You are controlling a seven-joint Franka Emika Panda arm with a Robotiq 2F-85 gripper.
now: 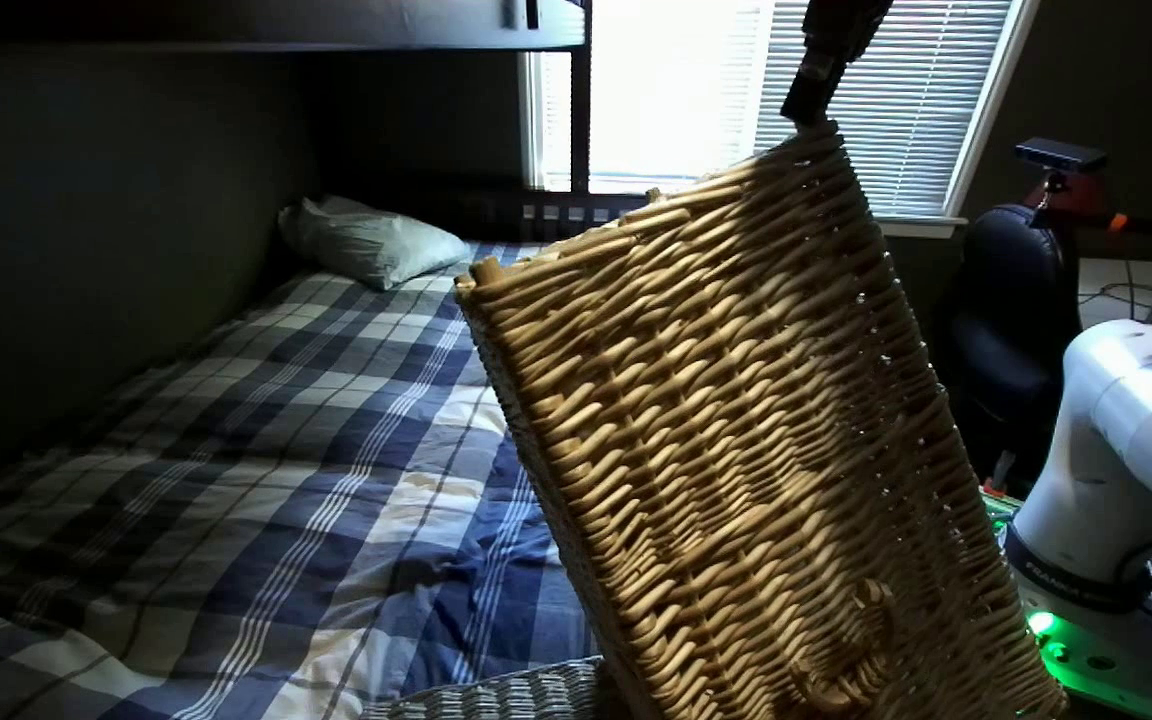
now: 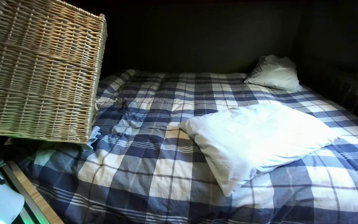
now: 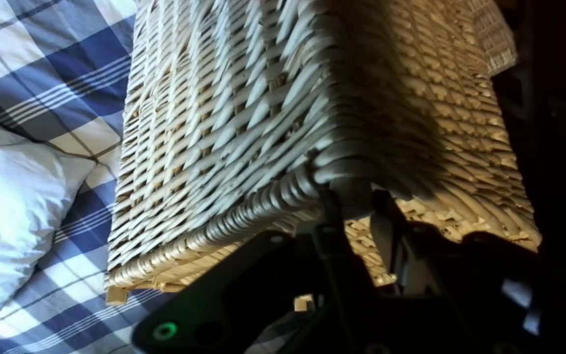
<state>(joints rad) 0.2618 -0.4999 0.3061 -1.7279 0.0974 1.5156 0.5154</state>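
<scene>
A large brown wicker basket [image 1: 736, 400] hangs tilted over the bed, and it fills much of an exterior view. In another exterior view its woven side [image 2: 42, 74] stands at the upper left. My dark gripper [image 3: 353, 199] is shut on a short post at one corner of the basket, with one finger on each side of it. The gripper [image 1: 808, 112] shows at the basket's top corner, dark against the window. A woven loop [image 1: 846, 650] sits low on the basket's side. Whatever the basket may contain is hidden.
A plaid bed [image 2: 154, 168] lies below, bearing a white pillow [image 2: 259, 137] and a farther pillow [image 2: 273, 73]. Blue cloth [image 2: 93, 137] shows by the basket's lower corner. Greyish wicker [image 1: 516, 695] lies under the basket. The white robot base [image 1: 1076, 500] stands close beside it.
</scene>
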